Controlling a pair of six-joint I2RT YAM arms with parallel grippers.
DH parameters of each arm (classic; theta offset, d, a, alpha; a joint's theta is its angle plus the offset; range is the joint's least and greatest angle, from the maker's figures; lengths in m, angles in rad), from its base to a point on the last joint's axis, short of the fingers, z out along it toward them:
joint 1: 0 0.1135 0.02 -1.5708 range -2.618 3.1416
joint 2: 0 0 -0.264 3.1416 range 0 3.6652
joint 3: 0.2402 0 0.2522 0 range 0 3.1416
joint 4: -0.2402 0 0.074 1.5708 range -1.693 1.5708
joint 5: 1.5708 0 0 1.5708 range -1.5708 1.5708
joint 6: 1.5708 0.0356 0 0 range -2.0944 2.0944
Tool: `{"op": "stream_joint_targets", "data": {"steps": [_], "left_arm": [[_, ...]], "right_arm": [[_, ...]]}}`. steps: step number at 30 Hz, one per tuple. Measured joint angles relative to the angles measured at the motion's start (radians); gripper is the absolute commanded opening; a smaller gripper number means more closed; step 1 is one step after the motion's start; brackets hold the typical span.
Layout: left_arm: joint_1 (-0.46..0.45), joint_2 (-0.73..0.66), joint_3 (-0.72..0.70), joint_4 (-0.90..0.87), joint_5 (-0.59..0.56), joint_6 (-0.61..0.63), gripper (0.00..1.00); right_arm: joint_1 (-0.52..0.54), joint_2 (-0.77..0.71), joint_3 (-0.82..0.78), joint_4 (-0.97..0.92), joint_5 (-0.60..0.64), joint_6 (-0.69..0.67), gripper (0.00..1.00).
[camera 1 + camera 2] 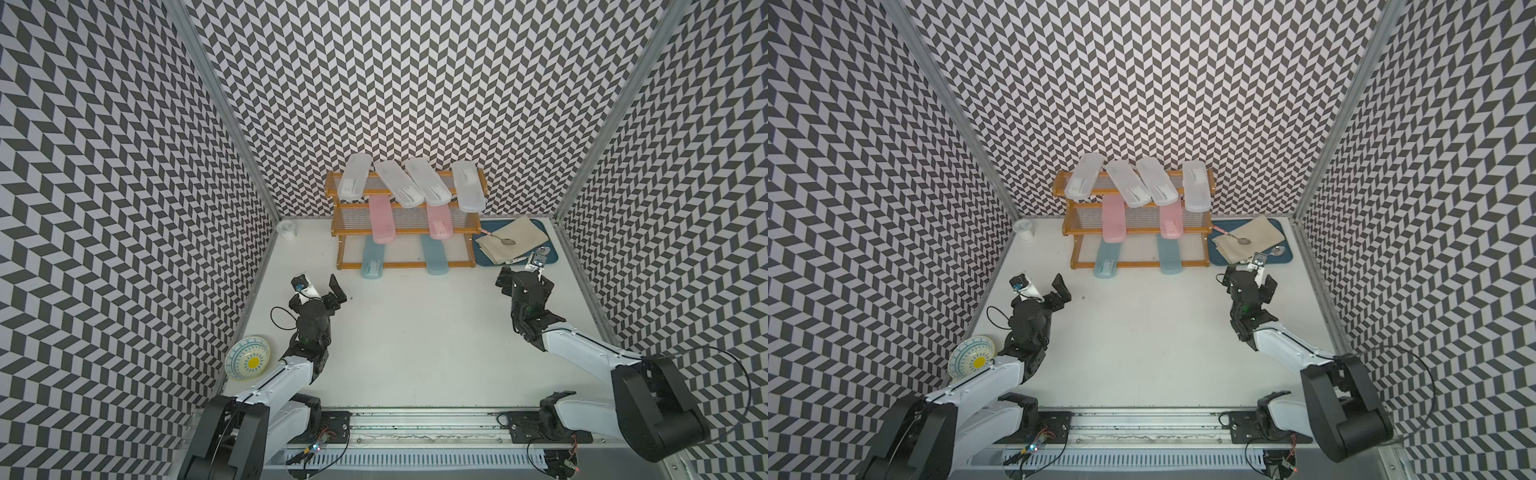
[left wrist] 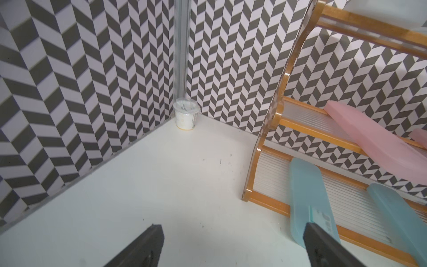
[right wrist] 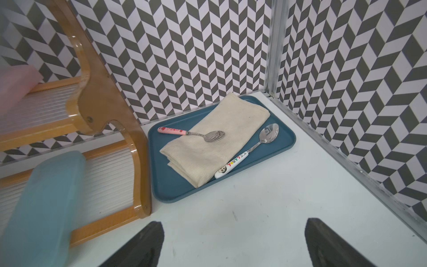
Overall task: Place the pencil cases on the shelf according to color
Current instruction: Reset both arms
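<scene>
While my left tool [image 2: 232,231] and right tool [image 3: 233,227] are hanging open over the white desk [image 1: 415,332], the translucent plastic pencil cases [image 1: 432,189] are resting on the orange-brown three-tier shelf [image 1: 403,264]. Frosted white ones [image 1: 353,178] are lying on top, pink ones [image 1: 381,222] midway, teal-blue ones [image 1: 434,255] lowest.

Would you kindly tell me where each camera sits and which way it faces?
Both top views: high over the robot's side, looking down at the table and shelf; left end effector and right end effector show, open.
Left wrist: on the left arm, facing the corner cup; its fingertips show.
Right wrist: on the right arm, facing the blue tray; its fingertips show.
Both wrist views share the shelf and a teal pencil case.
</scene>
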Motion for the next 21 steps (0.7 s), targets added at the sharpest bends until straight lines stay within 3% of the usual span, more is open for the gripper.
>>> {"op": "stream_joint_targets", "data": {"steps": [8,14,21], "left_arm": [[0.032,0.233,0.053,0.187,-0.034,0.2,0.98],[0.07,0.381,0.044,0.367,-0.003,0.255,0.99],[0.154,0.41,0.05,0.385,0.165,0.257,1.0]], "right_arm": [[-0.077,0.13,-0.019,0.224,-0.038,-0.114,1.0],[-0.156,0.174,-0.174,0.488,-0.13,-0.176,1.0],[-0.19,0.213,-0.198,0.631,-0.279,-0.21,1.0]]}}
